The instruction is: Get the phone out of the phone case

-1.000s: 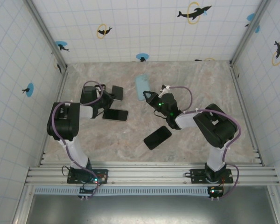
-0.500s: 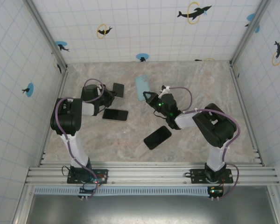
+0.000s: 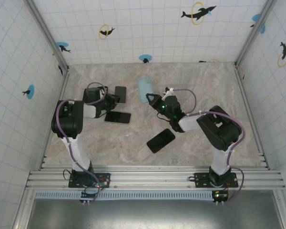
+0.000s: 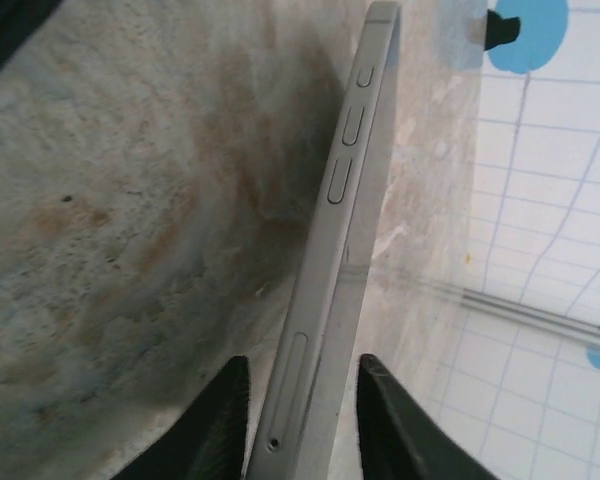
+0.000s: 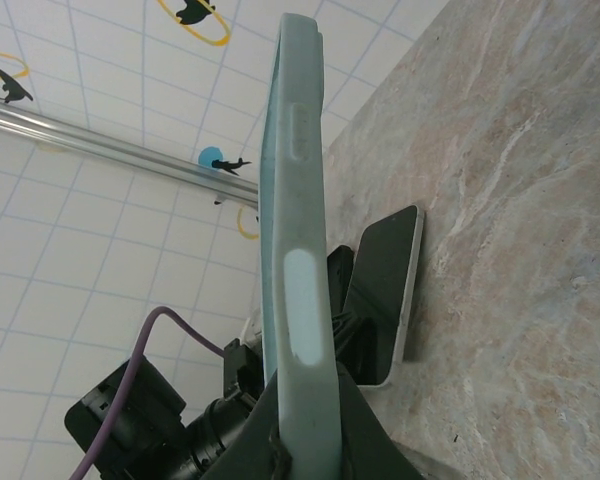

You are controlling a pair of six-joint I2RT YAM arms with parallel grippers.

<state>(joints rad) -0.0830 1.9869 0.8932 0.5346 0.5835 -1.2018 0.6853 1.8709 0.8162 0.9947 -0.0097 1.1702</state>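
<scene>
Nearest handset: a black handset (image 3: 160, 140) lies flat on the table (image 3: 195, 81), just in front of the right arm and apart from both grippers. It has not moved since a second ago.
Second handset: another dark handset (image 3: 117, 117) lies flat by the left arm, also where it was.
Left gripper: the left gripper (image 4: 303, 362) has its jaws narrowly apart on either side of the phone (image 4: 352, 190). I cannot tell whether they pinch it.
Phone: it is out of its cover and tilted, its lower edge apparently on the table. I take this as setting it down clear of the other arm.
Right gripper: the right gripper (image 5: 305, 400) is clamped on the pale blue case (image 5: 298, 200) and holds it up roughly flat, well apart from the phone so the two stay separated.
Change: the left arm's elbow has shifted since a second ago. The phone has barely moved, and the right arm and case look the same.
</scene>
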